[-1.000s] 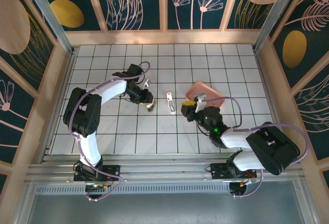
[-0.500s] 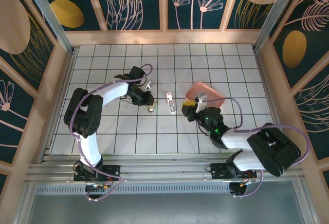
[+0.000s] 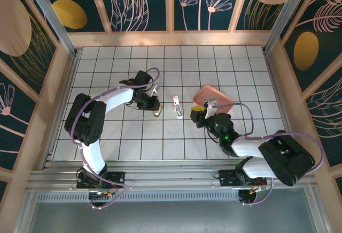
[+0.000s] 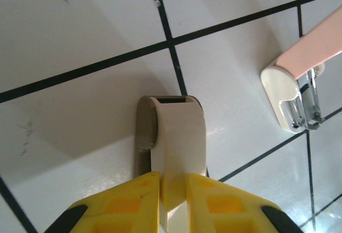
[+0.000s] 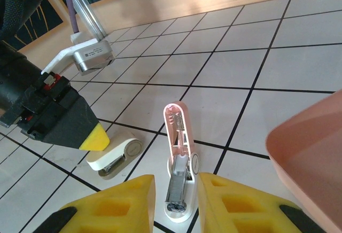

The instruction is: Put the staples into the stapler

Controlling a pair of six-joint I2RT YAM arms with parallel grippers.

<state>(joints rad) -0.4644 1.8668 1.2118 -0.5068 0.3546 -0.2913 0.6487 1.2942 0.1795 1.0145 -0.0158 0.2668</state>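
The stapler (image 3: 177, 106) lies open on the tiled bench (image 3: 160, 142). It is a slim cream base with a grey metal rail down its middle, and a pink lid swung up off that rail. A pink tray (image 3: 214, 98) sits just to the stapler's right.

My right gripper (image 5: 175, 182) is near the stapler on that same side and does not touch it. Its yellow fingers stand apart with nothing between them, and from its wrist camera I look straight along the rail.

On the stapler's left, close but not touching, my left gripper (image 4: 172, 190) is clamped on a small cream piece (image 4: 179, 131) with a rounded end that rests on the tiles. Grey metal shows under the piece, but I cannot tell what it is.
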